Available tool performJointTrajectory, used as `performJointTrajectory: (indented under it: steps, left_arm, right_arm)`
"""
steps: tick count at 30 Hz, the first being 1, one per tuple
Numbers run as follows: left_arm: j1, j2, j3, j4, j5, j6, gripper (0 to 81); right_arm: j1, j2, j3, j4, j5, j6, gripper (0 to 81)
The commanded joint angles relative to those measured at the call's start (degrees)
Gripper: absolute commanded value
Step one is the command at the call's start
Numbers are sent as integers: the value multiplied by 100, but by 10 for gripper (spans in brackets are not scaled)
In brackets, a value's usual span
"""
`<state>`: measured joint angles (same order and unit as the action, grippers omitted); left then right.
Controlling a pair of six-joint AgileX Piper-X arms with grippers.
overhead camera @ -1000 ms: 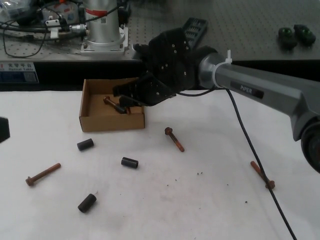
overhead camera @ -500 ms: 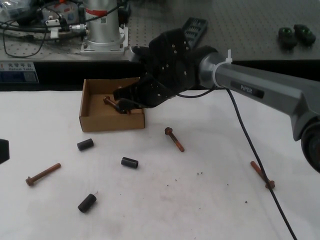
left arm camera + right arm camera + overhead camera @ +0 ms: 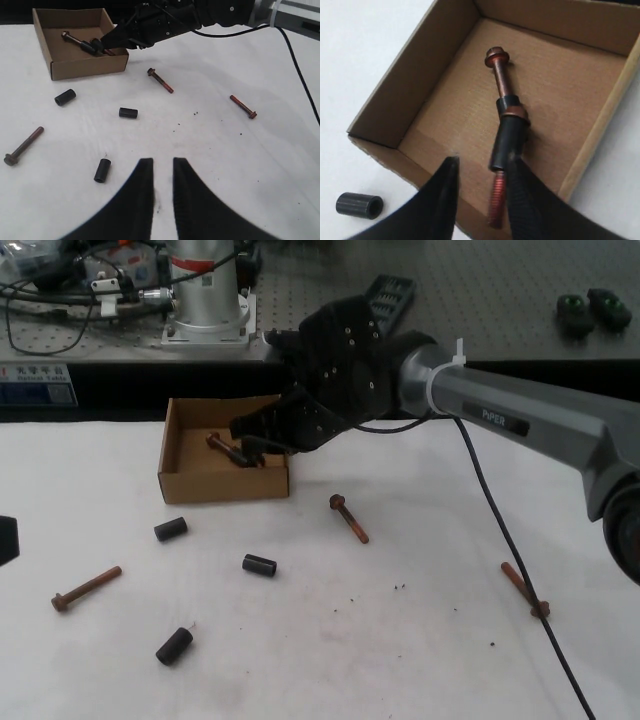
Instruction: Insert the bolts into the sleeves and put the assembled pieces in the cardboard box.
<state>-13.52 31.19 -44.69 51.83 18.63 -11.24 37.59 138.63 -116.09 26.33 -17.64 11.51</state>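
Right arm reaches in from the right, across the far part of the table (image 3: 400,670), to the cardboard box (image 3: 180,485) at far left. The right end effector (image 3: 481,167) hangs over the box's interior with its fingers spread, the gap wider than what lies in it. Between them is an assembled piece (image 3: 508,142): copper flange, black sleeve, threaded end sticking out. It lies close against one finger (image 3: 522,200) and apart from the other. Its threaded end reaches toward one box wall; I cannot tell if it rests there. A second bolt (image 3: 499,75) lies on the box floor, head pointing away, its other end meeting the first piece's flange. The left end effector (image 3: 162,162) sits at the near left, above the table, fingers parted by a narrow gap with nothing between them. Loose parts lie on the white table. The far-left sleeve (image 3: 170,529) is just near of the box, the middle sleeve (image 3: 259,565) is to its right and nearer, and the near sleeve (image 3: 173,645) is closest to me. The left bolt (image 3: 86,587) lies left of the sleeves. The middle bolt (image 3: 349,517) is just right of the box. The right bolt (image 3: 525,589) is well apart at right, beside the arm's black cable (image 3: 500,540).
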Motion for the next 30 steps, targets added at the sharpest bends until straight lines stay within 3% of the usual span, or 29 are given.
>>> performJointTrajectory:
  steps: [1, 7, 10, 13, 17, 19, 22, 27, 30]
  left_arm:
    - [18, -36, -56, -95, 20, -92, 111]
    - [18, -36, -56, -95, -11, -92, 111]
    - [18, -36, -44, -134, -554, -81, 111]
    - [18, 129, 44, -368, -947, 114, 111]
    - [18, 580, 46, -554, -942, 306, 111]
    - [18, 869, 46, -703, -1077, 378, 112]
    - [18, 1376, 46, -967, -1395, 405, 178]
    - [18, 2105, 46, -1583, -1319, -924, 388]
    - [18, 2201, 46, -1947, -1298, -1570, 402]
  right_arm:
    - [-40, -23, -91, -197, -3, 10, 252]
    - [-40, -203, -101, -159, -28, 49, 252]
    - [-40, -551, -101, 371, 28, -56, 252]
    - [-40, -965, -86, 1213, 243, -551, 250]
    - [14, -1467, -68, 2274, 427, -1786, 250]
    - [13, -1713, 68, 2473, 427, -1783, 250]
    - [56, -2182, 512, 2477, 427, -1636, 227]
    - [199, -3067, 1533, 2430, 894, -1513, 142]
    - [220, -3306, 2101, 2320, 1295, -1248, 142]
